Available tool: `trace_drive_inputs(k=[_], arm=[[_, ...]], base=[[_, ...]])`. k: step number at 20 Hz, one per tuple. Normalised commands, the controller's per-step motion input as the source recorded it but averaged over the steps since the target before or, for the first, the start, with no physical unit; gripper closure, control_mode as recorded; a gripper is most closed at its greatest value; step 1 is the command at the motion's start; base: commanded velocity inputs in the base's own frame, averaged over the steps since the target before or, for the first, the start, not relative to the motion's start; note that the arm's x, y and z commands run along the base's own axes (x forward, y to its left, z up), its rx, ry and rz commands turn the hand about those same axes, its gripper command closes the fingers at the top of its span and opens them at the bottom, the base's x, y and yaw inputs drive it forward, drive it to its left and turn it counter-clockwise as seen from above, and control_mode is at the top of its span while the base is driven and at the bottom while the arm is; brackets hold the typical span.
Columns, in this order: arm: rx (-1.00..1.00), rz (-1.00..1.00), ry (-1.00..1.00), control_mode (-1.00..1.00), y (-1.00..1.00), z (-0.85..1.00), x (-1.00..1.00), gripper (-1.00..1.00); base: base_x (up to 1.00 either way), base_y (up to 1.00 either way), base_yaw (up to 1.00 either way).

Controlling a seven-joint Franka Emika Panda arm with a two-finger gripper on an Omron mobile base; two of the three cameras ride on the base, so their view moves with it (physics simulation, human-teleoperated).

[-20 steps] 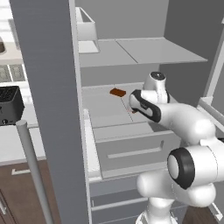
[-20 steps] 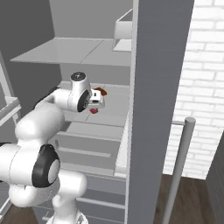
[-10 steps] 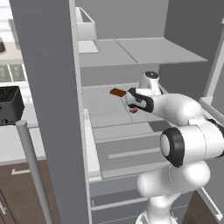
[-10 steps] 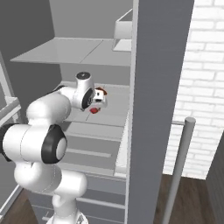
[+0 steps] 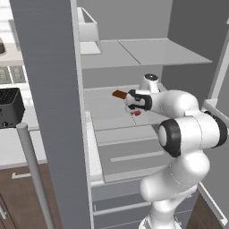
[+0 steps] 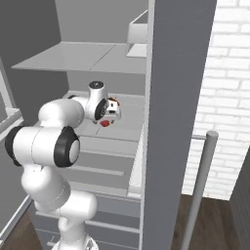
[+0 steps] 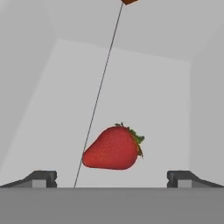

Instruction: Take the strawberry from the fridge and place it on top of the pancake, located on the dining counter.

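The gripper (image 7: 112, 178) is sitting wide open inside the fridge (image 5: 49, 89), not gripping anything. The strawberry (image 7: 113, 148) is lying on the pale shelf (image 7: 144, 96) right in front of the hand, lined up between the two fingertips (image 7: 41, 178) but not touching them. A flat brown piece (image 5: 119, 94) is lying farther back, beyond the hand.

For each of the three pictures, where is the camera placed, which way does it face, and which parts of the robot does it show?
Left base view: behind the arm, on its left, facing the open fridge.
Right base view: behind the arm, on its right, facing the same shelves.
Hand view: on the hand, facing the shelf, with two wide-apart fingertips showing.
Shared: all show the strawberry, lying just ahead of the open tool; the base views also share the arm.
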Motion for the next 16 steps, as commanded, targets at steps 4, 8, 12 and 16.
trace_drive_inputs(k=[4,8,12,16], arm=[[-0.02,0.0,0.0,-1.0,0.0,-0.33,0.27,-1.0],[-0.01,0.0,0.0,-1.0,0.0,-0.23,0.29,-1.0],[0.0,0.0,0.0,-1.0,0.0,-0.12,0.15,-1.0],[0.0,0.0,0.0,-1.0,0.0,-0.07,0.0,-1.0]], base=[[0.0,0.0,0.0],[0.0,0.0,0.0],[0.0,0.0,0.0],[0.0,0.0,0.0]])
